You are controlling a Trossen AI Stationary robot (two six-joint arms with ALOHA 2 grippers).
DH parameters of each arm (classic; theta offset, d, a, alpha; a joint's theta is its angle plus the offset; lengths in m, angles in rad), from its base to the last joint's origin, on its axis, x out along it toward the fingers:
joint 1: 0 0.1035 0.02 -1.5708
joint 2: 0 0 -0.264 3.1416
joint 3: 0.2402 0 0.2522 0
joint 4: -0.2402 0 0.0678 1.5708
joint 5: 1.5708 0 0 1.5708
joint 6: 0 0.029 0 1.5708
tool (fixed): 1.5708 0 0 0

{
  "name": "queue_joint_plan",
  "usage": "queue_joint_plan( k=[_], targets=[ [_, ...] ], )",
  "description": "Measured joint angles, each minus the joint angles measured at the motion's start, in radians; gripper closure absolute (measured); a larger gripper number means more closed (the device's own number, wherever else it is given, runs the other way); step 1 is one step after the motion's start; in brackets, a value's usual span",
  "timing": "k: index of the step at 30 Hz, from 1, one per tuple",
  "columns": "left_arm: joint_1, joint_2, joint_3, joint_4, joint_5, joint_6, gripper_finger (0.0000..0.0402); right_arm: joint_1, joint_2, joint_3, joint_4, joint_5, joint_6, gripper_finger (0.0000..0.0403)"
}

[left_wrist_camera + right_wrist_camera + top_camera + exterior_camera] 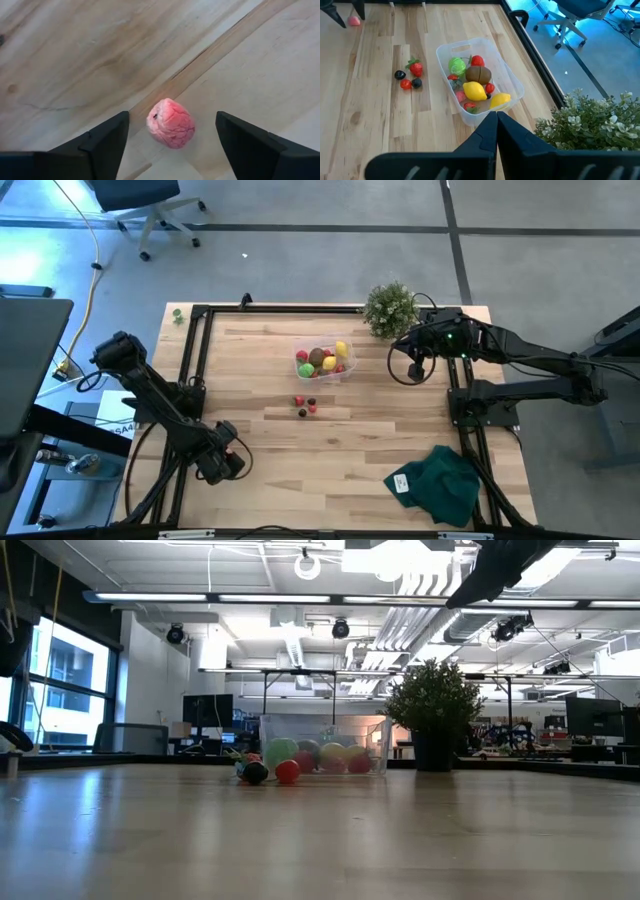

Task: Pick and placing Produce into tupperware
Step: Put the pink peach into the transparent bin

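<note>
1. Left gripper (170, 137) low over the wooden table (400, 450), fingers (107, 137) apart; a pink wrinkled fruit piece (171, 123) lies on the wood between them, about centred, touching neither.
2. Bare wood all around that piece; a plank seam runs just beside it.
3. High view: left gripper (222, 463) sits near the table's near-left edge, close to the black frame rail (192, 370).
4. Clear tupperware (512, 90) lies well apart from the left gripper, just ahead of the right gripper (496, 131), which hovers with fingers pressed together, gripping nothing.
5. Inside it: two lemons (474, 91), a brown kiwi (478, 74), a green ball (456, 65), red pieces.
6. Loose strawberry (415, 67) and small red and dark berries (409, 83) sit on open wood beside the tupperware.
7. Potted plant (389, 308) just beside the right gripper; green cloth (440, 483) at the near-right corner.
</note>
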Motion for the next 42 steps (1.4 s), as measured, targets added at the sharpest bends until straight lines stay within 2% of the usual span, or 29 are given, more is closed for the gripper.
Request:
queue_joint_plan(
  k=[9, 26, 33, 42],
  targets=[
    [0.0, 0.009, 0.0, -0.012, -0.005, -0.036, 0.018, 0.0, 0.0, 0.0, -0.002, 0.0, 0.0, 0.0402],
    [0.0, 0.01, 0.0, -0.018, -0.013, -0.063, 0.0254, 0.0, 0.0, 0.0, 0.0, 0.0, 0.0, 0.0402],
    [0.0, 0.01, 0.0, -0.015, -0.016, -0.07, 0.0275, 0.0, 0.0, 0.0, 0.0, 0.0, 0.0, 0.0402],
    [0.0, 0.01, 0.0, -0.015, -0.02, -0.072, 0.0279, 0.0, 0.0, 0.0, 0.0, 0.0, 0.0, 0.0402]
  ],
)
